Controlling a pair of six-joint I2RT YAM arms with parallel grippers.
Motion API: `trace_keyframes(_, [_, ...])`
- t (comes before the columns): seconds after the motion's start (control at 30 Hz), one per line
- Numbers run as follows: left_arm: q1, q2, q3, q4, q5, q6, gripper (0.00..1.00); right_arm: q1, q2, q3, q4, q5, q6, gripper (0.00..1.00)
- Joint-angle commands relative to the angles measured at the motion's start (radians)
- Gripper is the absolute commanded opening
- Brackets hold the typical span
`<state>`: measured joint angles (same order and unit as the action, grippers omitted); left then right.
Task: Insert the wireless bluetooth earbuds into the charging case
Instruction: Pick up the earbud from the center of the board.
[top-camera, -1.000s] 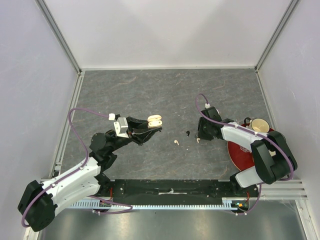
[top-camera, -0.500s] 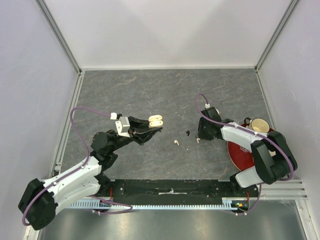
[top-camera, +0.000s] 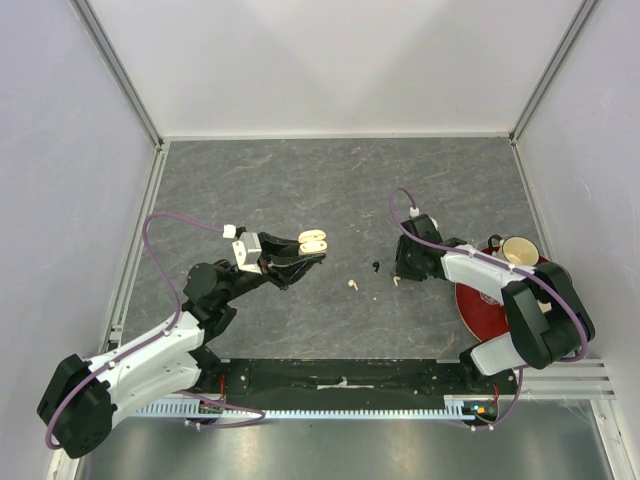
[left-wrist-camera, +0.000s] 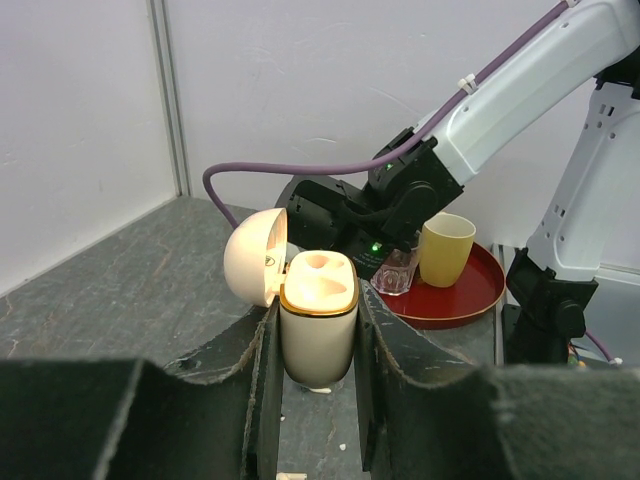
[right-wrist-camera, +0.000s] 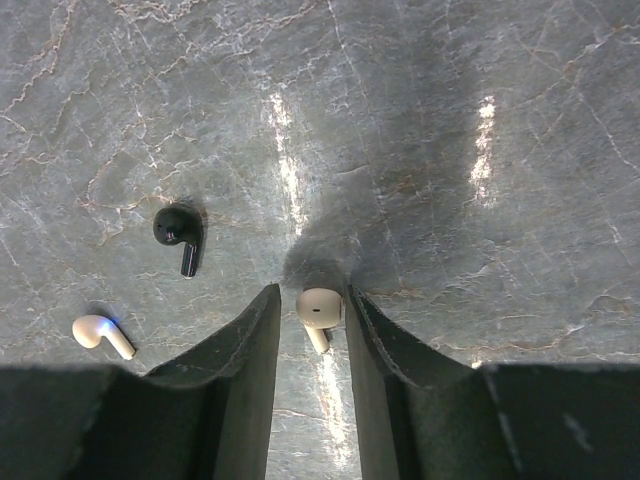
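Observation:
My left gripper is shut on the cream charging case and holds it upright above the table. Its lid is swung open and both sockets in the case look empty. My right gripper is down at the table, open, with its fingers on either side of a cream earbud. The earbud lies against the right finger, with a small gap to the left one. A black earbud and a second cream earbud lie loose on the table to the left. A fourth earbud is not in view.
A red tray sits at the right edge with a yellow cup on it. A small clear glass stands by the cup. White walls enclose the table on three sides.
My left arm has shifted slightly with the case in its grip. The right gripper and the loose earbuds have not visibly moved.

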<state>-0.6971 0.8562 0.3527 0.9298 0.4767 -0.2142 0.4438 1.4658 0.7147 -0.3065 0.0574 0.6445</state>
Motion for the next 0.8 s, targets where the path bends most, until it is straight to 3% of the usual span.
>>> trace_keyframes(0.0, [-0.004, -0.002, 0.014, 0.058, -0.003, 0.021, 0.02, 0.012, -0.010, -0.009, -0.020, 0.009, 0.012, 0.38])
trace_keyframes(0.5, [-0.002, -0.006, 0.008, 0.053, -0.007, 0.026, 0.02, 0.027, -0.024, -0.015, -0.023, 0.018, 0.018, 0.26])
trace_keyframes(0.77, [-0.004, -0.013, 0.003, 0.052, -0.010, 0.024, 0.02, 0.027, -0.053, -0.003, -0.014, -0.024, 0.020, 0.25])
